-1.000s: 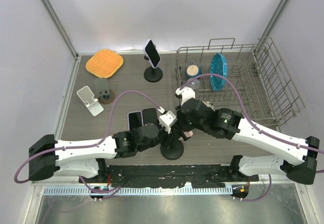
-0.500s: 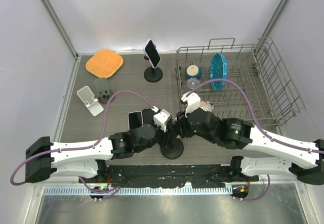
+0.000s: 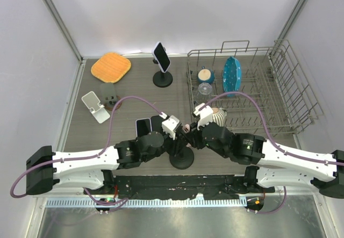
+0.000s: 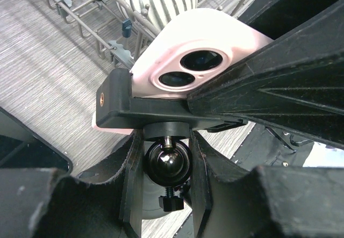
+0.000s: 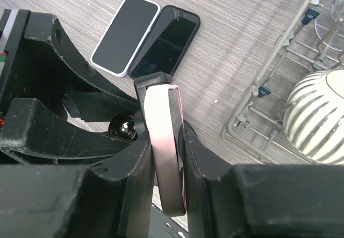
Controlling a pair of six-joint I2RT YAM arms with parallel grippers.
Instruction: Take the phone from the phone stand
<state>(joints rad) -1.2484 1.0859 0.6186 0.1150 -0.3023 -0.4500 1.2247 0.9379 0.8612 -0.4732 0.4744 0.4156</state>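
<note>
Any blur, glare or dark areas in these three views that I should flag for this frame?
Top external: sharp and evenly lit, one bright patch at the back wall's foot. Left wrist: pink phone crisp, a glint on the ball of the phone stand, near gripper fingers dark and soft. Right wrist: phone's edge clear, fingers underexposed, striped cup bright.

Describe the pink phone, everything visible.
The pink phone has a smooth, rounded case with two rear lenses. It stands on edge, tilted, seated in the black clamp above the ball joint. The right gripper pinches its two faces; the left gripper closes on the ball joint below it.
</note>
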